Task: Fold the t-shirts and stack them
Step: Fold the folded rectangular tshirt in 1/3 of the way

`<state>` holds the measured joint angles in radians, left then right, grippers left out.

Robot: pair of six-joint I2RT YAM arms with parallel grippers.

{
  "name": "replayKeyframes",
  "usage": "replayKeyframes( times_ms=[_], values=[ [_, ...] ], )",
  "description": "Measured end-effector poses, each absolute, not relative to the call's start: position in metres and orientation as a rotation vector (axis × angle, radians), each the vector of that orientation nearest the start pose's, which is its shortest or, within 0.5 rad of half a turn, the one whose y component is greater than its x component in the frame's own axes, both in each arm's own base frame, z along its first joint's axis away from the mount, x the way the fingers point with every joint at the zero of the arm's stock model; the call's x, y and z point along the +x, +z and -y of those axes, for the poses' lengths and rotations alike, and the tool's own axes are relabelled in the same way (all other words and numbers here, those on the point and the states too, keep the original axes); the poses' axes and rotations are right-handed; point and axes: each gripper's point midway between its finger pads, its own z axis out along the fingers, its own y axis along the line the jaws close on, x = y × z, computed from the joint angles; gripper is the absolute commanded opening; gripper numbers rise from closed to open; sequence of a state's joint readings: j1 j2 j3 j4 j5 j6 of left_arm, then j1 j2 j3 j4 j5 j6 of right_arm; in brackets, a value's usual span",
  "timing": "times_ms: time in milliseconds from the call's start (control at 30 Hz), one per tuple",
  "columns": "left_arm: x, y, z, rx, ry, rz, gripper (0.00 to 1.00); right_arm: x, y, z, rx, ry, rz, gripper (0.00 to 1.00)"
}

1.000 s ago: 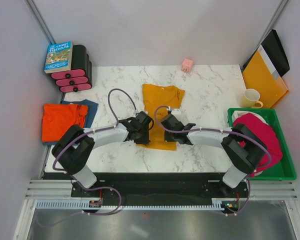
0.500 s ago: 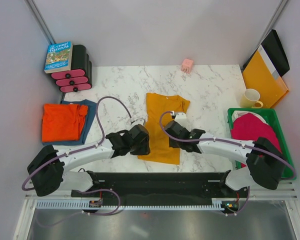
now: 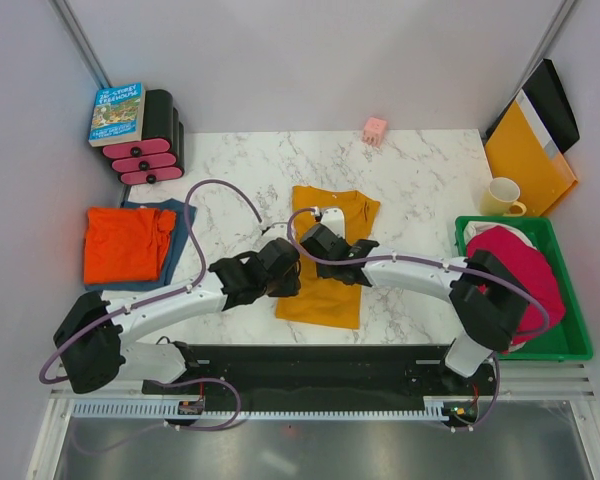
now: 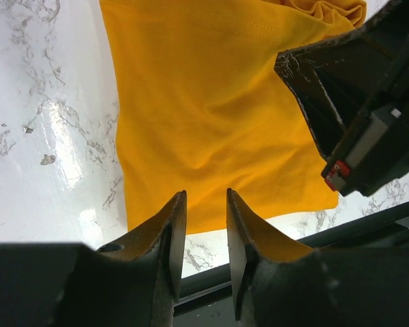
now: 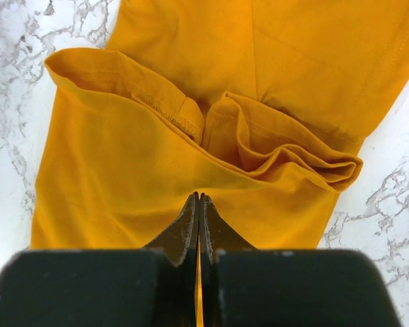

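Mustard-yellow cotton t-shirt (image 3: 325, 295) lies narrow-folded mid-counter (image 3: 420, 180), toward the near edge. Left hand (image 4: 202, 218) low over its near-left corner, fingers slightly apart. Right hand (image 5: 199, 204) angled down mid-shirt, fingers pressed together.

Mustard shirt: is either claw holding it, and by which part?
The right claw is shut, empty, above the middle of the mustard shirt; the left claw is open, holding nothing.

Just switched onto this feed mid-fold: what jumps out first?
The mustard-yellow t-shirt lies mid-table with both grippers over it: the right gripper is shut, empty, near a bunched fold, the left gripper open by its near hem. A red-orange t-shirt rests on a blue t-shirt at the left edge; a magenta-pink t-shirt fills the green bin.
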<state>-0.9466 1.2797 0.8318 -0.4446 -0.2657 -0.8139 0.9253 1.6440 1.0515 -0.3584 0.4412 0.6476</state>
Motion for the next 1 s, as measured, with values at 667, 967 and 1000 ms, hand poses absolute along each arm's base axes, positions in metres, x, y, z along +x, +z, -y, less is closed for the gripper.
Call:
replayKeyframes(
  times_ms=[667, 967, 1000],
  values=[
    [0.198, 0.090, 0.244, 0.074, -0.422, -2.496, 0.81, 0.348, 0.033, -0.272, -0.108, 0.017, -2.413, 0.26],
    [0.202, 0.109, 0.235, 0.060, -0.433, -2.420, 0.86, 0.330, 0.184, -0.257, 0.023, 0.237, -2.146, 0.54],
    [0.201, 0.106, 0.234, 0.062, -0.425, -2.425, 0.85, 0.322, 0.195, -0.253, 0.038, 0.262, -2.127, 0.53]
  ],
)
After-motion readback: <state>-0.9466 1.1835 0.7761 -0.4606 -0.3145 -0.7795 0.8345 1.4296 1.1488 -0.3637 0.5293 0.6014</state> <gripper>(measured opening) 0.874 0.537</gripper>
